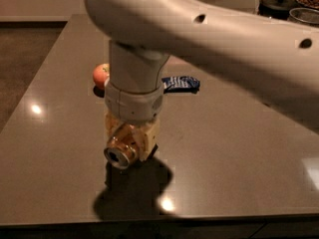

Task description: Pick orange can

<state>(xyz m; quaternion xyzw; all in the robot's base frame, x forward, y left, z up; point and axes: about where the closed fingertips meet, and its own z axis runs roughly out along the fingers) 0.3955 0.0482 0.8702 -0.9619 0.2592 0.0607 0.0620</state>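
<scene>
Cream pincer [131, 136] above grey table [239, 148] clasps coppery orange can [120, 154].

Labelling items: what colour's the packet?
Dark blue packet, white print, camera view; gripper holds orange can nearer.

Behind my gripper [128, 143], hanging over the dark table [239, 148]: apple [100, 75] at left, blue snack packet [180, 83] at right, lidded jar [277, 5] far right.
</scene>
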